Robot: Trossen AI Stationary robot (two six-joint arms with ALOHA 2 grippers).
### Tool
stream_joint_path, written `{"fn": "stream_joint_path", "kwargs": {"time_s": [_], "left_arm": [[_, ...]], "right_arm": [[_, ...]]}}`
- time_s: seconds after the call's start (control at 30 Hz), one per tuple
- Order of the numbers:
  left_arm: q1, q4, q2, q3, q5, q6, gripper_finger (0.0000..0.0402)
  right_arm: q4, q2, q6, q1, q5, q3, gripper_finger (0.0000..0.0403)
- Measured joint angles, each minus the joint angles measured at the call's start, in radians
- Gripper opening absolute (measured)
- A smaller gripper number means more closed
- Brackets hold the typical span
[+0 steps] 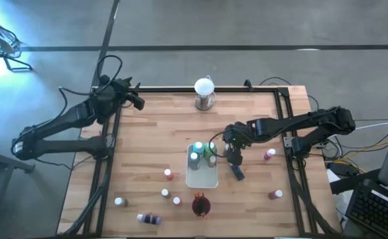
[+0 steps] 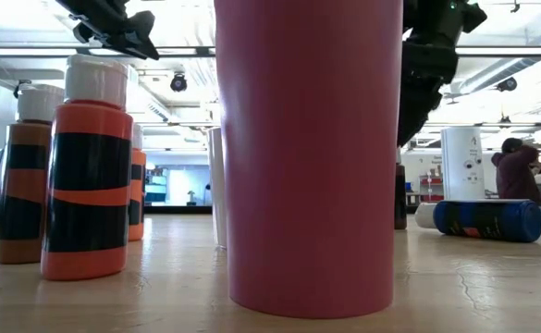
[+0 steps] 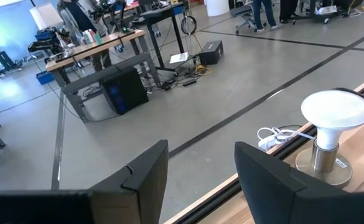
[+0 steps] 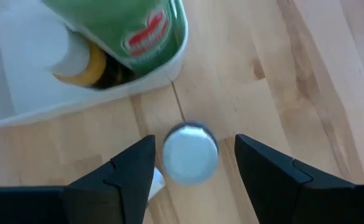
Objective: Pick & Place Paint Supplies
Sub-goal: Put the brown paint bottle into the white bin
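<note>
Green paint bottle bears a red logo, lettering unreadable

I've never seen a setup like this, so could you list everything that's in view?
Table: one, light wood, under both arms.
Tray: one, white, mid-table.
Bottles in tray: at least two, teal and green, at its far end.
Loose bottles: about eight, mostly red or orange, scattered around the tray.
Blue bottle: one, dark blue, lying right of the tray.
Purple bottle: one, lying at the near edge.
Cup: one, dark red, near side of the tray.
Globe: one, white on metal base, far edge.
People: several, one in a dark top, far in the room.
Left gripper: open, far-left corner.
Right gripper: open, over a white-capped bottle beside the tray.
</note>
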Motion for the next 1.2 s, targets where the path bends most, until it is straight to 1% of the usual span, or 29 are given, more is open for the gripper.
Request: {"fn": "stream_joint_path", "kwargs": {"time_s": [0.2, 0.33, 0.47, 0.6, 0.7, 0.9, 1.07, 1.2], "left_arm": [[0.000, 0.000, 0.000, 0.000, 0.000, 0.000, 0.0191], [0.000, 0.000, 0.000, 0.000, 0.000, 0.000, 0.0191], [0.000, 0.000, 0.000, 0.000, 0.001, 0.000, 0.0191], [0.000, 0.000, 0.000, 0.000, 0.001, 0.000, 0.0191], [0.000, 0.000, 0.000, 0.000, 0.001, 0.000, 0.0191], [0.000, 0.000, 0.000, 0.000, 0.001, -0.001, 0.0191], [0.000, 0.000, 0.000, 0.000, 0.001, -0.001, 0.0191], [0.000, 0.000, 0.000, 0.000, 0.001, -0.001, 0.0191]], "right_arm": [[0.013, 0.038, -0.004, -0.003, 0.000, -0.003, 0.0187], [0.016, 0.071, -0.019, -0.002, 0.002, 0.002, 0.0161], [0.012, 0.077, -0.038, -0.002, 0.002, 0.013, 0.0134], [-0.002, 0.056, -0.049, -0.002, 0.003, 0.039, 0.0134], [-0.050, 0.036, -0.045, -0.002, 0.003, 0.072, 0.0134], [-0.213, -0.001, -0.037, 0.007, 0.027, 0.200, 0.0134], [-0.353, -0.018, -0.038, 0.029, 0.073, 0.343, 0.0134], [-0.430, -0.020, -0.046, 0.051, 0.097, 0.468, 0.0134]]}}
